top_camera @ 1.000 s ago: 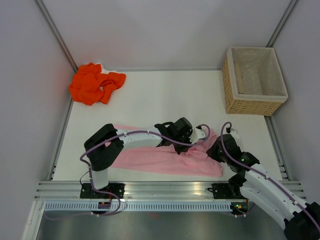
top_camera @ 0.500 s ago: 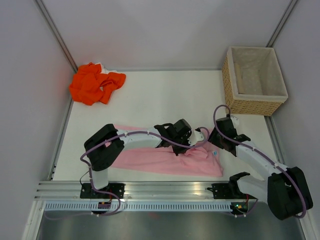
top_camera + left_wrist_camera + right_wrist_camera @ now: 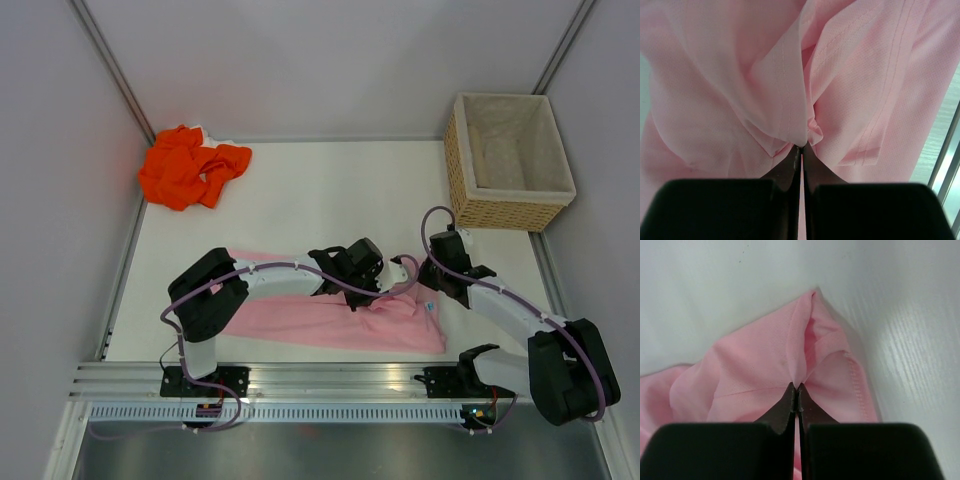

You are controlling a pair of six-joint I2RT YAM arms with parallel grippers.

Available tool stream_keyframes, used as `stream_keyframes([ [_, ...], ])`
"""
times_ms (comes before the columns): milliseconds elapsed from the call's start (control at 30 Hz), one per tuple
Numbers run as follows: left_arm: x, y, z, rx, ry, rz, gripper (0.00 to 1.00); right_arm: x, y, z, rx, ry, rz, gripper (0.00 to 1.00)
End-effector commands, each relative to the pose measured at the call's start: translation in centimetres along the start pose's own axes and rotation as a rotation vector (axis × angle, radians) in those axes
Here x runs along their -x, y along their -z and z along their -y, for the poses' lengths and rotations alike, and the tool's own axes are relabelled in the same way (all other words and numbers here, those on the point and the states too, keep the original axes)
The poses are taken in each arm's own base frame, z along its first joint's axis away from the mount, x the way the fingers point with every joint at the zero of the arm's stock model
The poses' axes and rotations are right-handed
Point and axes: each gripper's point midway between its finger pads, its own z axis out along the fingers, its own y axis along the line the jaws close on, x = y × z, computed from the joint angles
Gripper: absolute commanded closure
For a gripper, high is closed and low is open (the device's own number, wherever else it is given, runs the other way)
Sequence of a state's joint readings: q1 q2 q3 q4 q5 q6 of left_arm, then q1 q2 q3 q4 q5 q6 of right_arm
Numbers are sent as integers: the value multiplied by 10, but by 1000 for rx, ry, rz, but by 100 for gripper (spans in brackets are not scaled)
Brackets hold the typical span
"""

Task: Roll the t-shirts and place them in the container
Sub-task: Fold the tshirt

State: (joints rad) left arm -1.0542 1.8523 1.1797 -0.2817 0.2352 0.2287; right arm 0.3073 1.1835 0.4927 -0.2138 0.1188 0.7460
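pink t-shirt (image 3: pixel 855 90) matt cloth, basket (image 3: pixel 495 213) rough wicker, tbl (image 3: pixel 330 195) smooth

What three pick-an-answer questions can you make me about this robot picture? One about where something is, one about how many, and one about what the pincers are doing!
1. Where on the table is the orange t-shirt?
A. far left corner
B. near right corner
C. between the arms
2. How many t-shirts are there?
A. one
B. two
C. four
3. What are the left pincer and right pincer doing?
A. hanging wide open
B. pinching the pink t-shirt
C. holding the orange t-shirt
Answers: 1 A, it lies crumpled by the far left walls; 2 B, one orange and one pink; 3 B, each wrist view shows its pincer shut on bunched pink cloth.
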Motion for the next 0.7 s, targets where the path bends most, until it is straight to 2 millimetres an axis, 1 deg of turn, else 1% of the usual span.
stream_keyframes([
  [0,10,5,-9,41,-81,27,98,29,8,2,-39,17,95,100],
  [67,5,4,-13,56,-104,12,98,36,10,4,-50,16,107,100],
  [167,-1,3,-12,53,-120,0,98,41,12,6,-62,13,108,100],
  [267,-4,3,-9,40,-129,-5,98,45,12,2,-42,13,113,100],
  [333,-5,2,-10,39,-134,-6,98,44,10,0,-39,23,104,100],
  [433,-6,1,-10,39,-137,-12,98,38,4,7,-68,45,77,99],
  [500,-5,1,-10,36,-139,-8,98,36,0,12,-87,47,63,96],
  [567,-4,1,-9,33,-142,-6,98,38,2,15,-95,47,69,96],
  [633,-4,1,-10,32,-150,-7,98,43,5,14,-91,47,83,89],
  [667,-4,1,-10,33,-153,-8,98,46,8,15,-90,46,88,82],
])
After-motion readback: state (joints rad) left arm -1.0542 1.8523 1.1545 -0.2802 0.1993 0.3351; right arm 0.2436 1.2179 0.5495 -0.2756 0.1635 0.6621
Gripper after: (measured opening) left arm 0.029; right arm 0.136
